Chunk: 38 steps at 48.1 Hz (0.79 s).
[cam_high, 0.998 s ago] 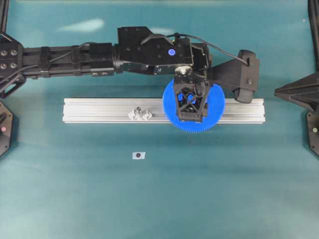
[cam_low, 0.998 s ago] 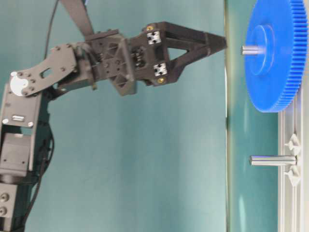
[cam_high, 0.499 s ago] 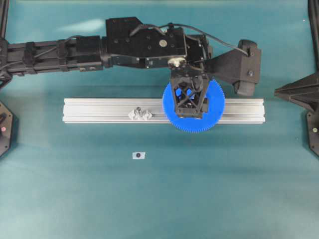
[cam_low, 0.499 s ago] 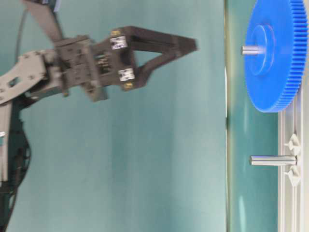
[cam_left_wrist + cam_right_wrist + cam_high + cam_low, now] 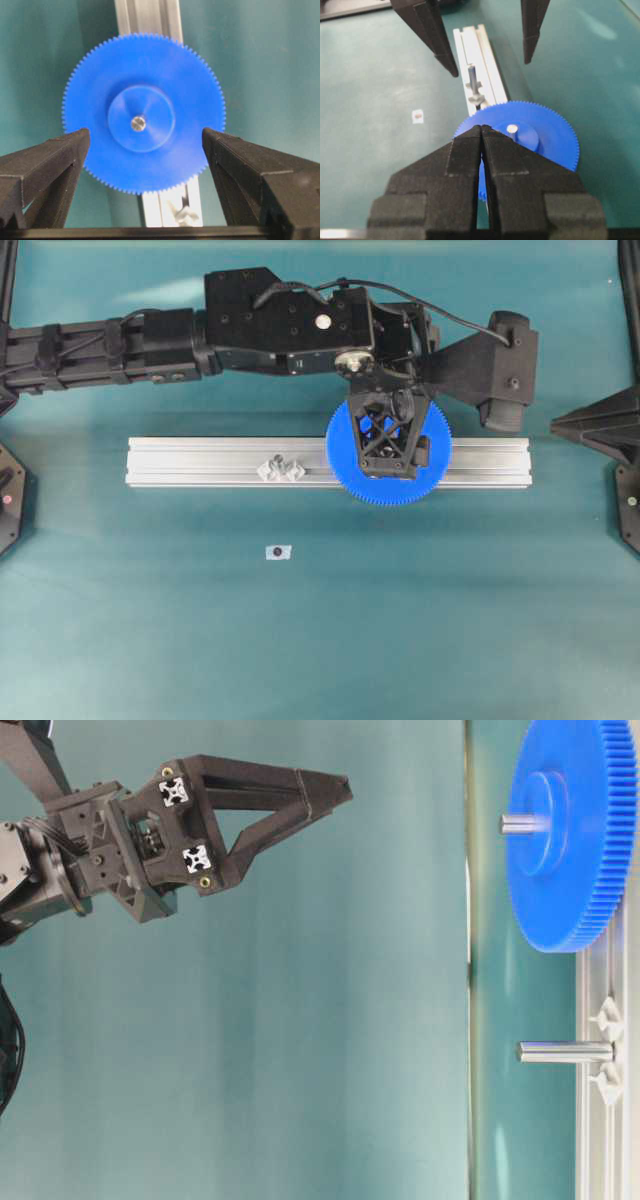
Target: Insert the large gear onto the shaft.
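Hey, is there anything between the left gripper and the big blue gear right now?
Nothing visible does. The left gripper hangs open and apart from the large gear, with only clear air between them. The gear already sits on the shaft, whose tip pokes through the hub.

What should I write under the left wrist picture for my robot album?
Big blue gear sits on its silver shaft, between the open left gripper fingers.

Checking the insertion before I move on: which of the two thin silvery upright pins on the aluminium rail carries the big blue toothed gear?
The silvery pin poking through the blue gear's hub. The other pin, between clear diamond-shaped feet, stands bare.
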Available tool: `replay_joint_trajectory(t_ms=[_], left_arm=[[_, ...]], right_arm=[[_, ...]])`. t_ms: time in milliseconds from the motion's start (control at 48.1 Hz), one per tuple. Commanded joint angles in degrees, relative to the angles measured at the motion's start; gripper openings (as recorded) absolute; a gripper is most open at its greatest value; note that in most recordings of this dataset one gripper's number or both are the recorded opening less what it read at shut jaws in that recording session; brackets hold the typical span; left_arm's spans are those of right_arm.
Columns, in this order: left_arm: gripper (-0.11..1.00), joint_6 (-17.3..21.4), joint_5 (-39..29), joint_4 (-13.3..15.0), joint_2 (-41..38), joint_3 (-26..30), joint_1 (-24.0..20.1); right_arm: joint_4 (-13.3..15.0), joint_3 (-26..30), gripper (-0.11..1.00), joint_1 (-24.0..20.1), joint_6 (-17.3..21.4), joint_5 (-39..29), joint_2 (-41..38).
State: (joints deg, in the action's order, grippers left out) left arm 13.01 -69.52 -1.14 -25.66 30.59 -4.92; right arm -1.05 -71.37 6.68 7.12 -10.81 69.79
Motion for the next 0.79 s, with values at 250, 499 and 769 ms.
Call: replay_joint_trajectory(t_ms=[250, 499, 769], left_arm=[[0.92, -1.14, -0.44, -0.09, 3.25, 1.41, 0.53], [0.92, -1.32, -0.7, -0.09, 2.9, 1.41, 0.53], [0.92, -2.64, -1.58, -0.09, 2.55, 1.41, 0.53]], right_arm=[[0.0, 0.62, 0.07, 0.18, 0.62, 0.35, -0.44], [0.0, 0.79, 0.07, 0.18, 0.62, 0.35, -0.44], [0.0, 0.79, 0.07, 0.18, 0.62, 0.35, -0.44]])
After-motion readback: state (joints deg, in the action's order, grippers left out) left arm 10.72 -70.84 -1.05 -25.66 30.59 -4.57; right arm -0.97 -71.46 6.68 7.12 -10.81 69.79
